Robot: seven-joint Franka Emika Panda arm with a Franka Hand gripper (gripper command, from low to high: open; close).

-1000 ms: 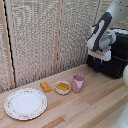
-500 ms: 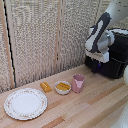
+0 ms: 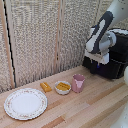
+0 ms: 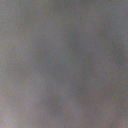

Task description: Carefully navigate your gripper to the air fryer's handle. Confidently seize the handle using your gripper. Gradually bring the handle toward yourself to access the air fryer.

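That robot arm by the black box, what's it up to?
The gripper is pressed up against the front of the air fryer, where its drawer is. It most likely has hold of the handle, though the wrist view is a grey blur. A pink cup, small bowl and plate sit untouched on the table.

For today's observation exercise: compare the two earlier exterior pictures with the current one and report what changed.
The gripper and the air fryer's black front moved a little to the left. The gripper is at the front of the air fryer, as before; it most likely grips the handle. The plate, bowl and pink cup stayed put.
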